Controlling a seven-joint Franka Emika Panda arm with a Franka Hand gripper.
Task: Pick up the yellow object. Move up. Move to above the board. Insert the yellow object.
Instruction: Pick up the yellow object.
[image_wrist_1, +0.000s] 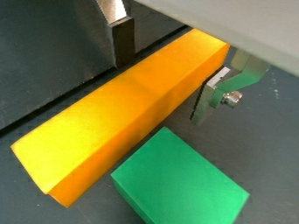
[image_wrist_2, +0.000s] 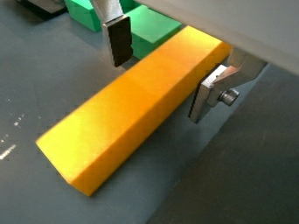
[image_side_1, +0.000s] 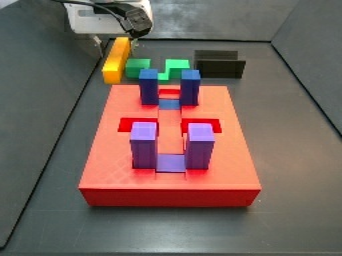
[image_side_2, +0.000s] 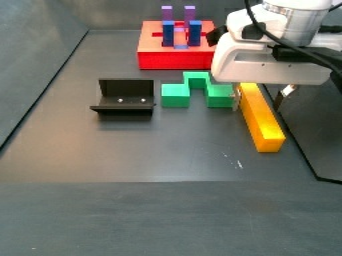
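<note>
The yellow object (image_wrist_1: 117, 131) is a long yellow-orange bar lying flat on the dark floor; it also shows in the other wrist view (image_wrist_2: 122, 127) and in both side views (image_side_1: 118, 58) (image_side_2: 262, 120). My gripper (image_wrist_1: 163, 80) (image_wrist_2: 159, 83) is open and straddles the middle of the bar, with a silver finger on each long side. One finger (image_wrist_2: 117, 44) stands a small gap off the bar. The gripper also shows in both side views (image_side_1: 130, 38) (image_side_2: 261, 88). The red board (image_side_1: 107, 160) (image_side_2: 158, 58) with purple and blue posts lies apart from the bar.
A green notched block (image_wrist_1: 181, 179) (image_wrist_2: 146, 35) (image_side_1: 160, 72) (image_side_2: 198, 92) lies right beside the bar, between it and the black fixture. The black fixture (image_side_2: 123, 98) (image_side_1: 221, 65) stands on the floor further off. Dark walls close in the work area.
</note>
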